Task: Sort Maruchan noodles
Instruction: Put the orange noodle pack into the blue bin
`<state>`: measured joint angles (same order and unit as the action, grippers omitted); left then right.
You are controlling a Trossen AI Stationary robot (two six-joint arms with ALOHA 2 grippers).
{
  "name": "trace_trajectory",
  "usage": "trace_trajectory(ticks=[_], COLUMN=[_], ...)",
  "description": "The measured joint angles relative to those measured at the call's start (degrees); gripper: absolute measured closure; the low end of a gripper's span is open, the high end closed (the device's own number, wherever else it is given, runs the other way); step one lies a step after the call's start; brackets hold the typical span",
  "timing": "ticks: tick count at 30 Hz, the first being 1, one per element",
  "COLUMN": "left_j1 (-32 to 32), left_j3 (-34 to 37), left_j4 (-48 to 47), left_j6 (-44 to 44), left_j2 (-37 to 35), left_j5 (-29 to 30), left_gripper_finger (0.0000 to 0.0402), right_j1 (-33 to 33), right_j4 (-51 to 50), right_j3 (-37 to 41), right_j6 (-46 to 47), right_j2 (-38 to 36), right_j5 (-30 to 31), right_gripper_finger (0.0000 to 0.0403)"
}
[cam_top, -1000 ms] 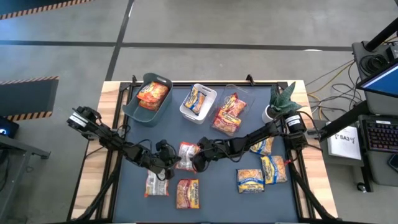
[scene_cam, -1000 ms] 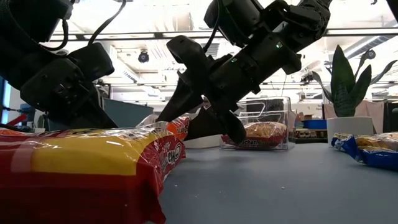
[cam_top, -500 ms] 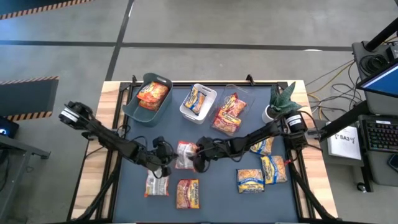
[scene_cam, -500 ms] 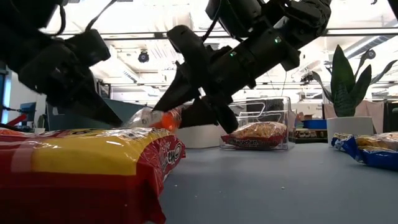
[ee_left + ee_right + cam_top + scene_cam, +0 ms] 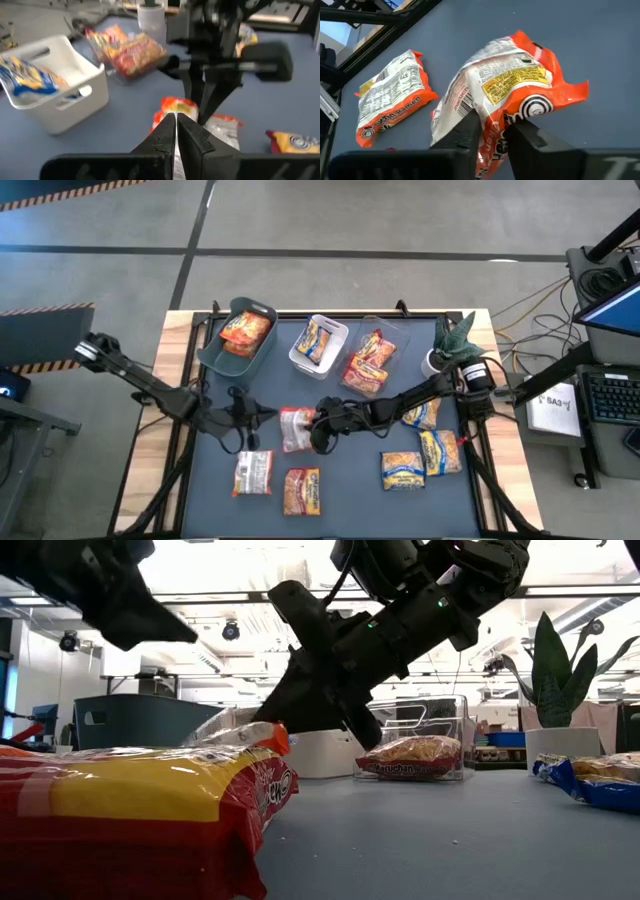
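A crinkly orange-and-silver plastic noodle packet (image 5: 507,97) with a yellow label is pinched by the dark right gripper (image 5: 492,130).

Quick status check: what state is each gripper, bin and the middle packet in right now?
Right gripper: closing on the orange packet.
Left gripper: shut, empty.
Orange packet: crumpled, pinched at one edge.
Grey-green bin: holds an orange packet.
White bin: holds a blue-and-yellow packet.
Clear bin: holds red packets.
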<state>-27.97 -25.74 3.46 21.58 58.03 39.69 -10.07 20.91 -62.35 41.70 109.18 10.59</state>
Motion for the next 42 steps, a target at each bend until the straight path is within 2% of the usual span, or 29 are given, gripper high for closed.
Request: trace_trajectory(ticks=[5,11,16,20,26,32,37,42], left_j1=[-0.04,-0.04,-0.04,-0.04,-0.04,-0.04,-0.04,-0.05], left_j3=[-0.04,-3.3,-6.82,-9.49,-10.5,-9.53,-9.53,-9.37], left_j4=[-0.02,-1.4,-1.29,-1.35,-1.26,-1.54,-1.51,-3.7], left_j6=[-4.6,-16.87,-27.86,-33.96,-36.88,-39.04,-40.46,-40.12], left_j2=[-6.1,-15.06,-21.08,-24.77,-28.71,-32.34,-34.62,-35.51], left_j5=[5.42,15.88,20.86,21.35,21.32,21.32,21.3,21.29], left_gripper_finger=[0.0402,0.0402,0.0402,0.0402,0.0402,0.0402,0.0402,0.0402], right_j1=[-0.02,0.78,3.13,6.16,10.68,15.43,17.85,18.8], right_j4=[0.94,0.19,-1.83,-1.71,1.87,5.39,12.25,12.87], right_j3=[-0.62,-5.39,-11.55,-18.24,-25.38,-25.66,-27.52,-34.04], right_j6=[-5.07,-12.09,-20.83,-31.47,-48.87,-50.1,-48.9,-51.82], right_j2=[-1.12,-1.28,-1.28,-1.17,-1.09,-0.53,5.14,11.67], right_j5=[0.13,0.1,-0.03,1.93,3.15,2.84,0.47,0.16], right_gripper_finger=[0.0388,0.0393,0.0394,0.0394,0.0394,0.0394,0.0394,0.0394])
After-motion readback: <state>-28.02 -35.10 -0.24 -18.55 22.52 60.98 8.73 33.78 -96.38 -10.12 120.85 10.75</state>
